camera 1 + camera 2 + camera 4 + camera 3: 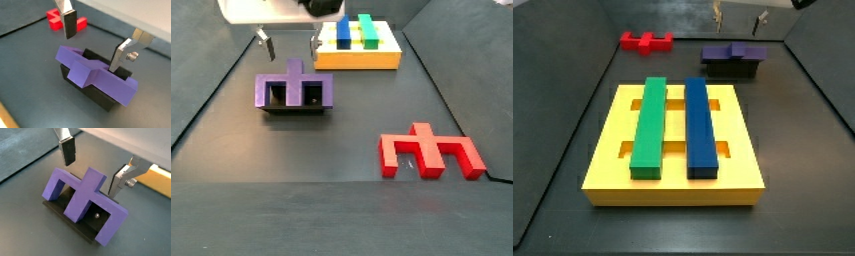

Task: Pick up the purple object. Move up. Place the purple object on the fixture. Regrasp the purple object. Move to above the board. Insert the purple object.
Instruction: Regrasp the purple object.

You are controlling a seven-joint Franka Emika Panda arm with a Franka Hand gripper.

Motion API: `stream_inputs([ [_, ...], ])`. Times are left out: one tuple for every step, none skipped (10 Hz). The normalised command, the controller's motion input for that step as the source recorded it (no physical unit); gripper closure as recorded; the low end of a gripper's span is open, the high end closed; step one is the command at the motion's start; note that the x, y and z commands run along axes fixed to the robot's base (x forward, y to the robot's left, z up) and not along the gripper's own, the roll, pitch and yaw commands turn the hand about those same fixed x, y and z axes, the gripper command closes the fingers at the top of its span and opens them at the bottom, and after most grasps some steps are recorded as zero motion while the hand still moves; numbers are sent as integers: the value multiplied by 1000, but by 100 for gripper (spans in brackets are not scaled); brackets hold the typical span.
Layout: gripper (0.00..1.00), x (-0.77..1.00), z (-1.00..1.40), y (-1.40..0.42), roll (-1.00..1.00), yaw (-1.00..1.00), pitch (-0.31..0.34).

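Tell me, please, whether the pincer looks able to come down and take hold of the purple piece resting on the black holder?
Probably yes. The pincer hangs open just above the purple piece, a finger on each side of its stem. Nothing lies between them; the holder sits beneath.

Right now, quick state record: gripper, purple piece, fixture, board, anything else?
gripper: open, empty, just above the purple object, fingers apart on either side
purple object: resting on the fixture, not held
fixture: black, on the floor, under the purple object
board: yellow, carries green bar and blue bar
red piece: loose on the floor
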Motion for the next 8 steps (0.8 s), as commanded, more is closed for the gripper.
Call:
stream_inputs([
  [0,-29,14,-234,1000,0,0],
  [0,0,14,-249,1000,0,-9],
  [0,43,3,-246,1000,0,-34],
  [0,89,0,-186,1000,0,-60],
  [0,37,0,-86,1000,0,-57],
  [0,60,0,-46,1000,0,-134],
  [0,131,0,-54,997,0,-143],
  [0,260,0,-74,903,37,-171],
])
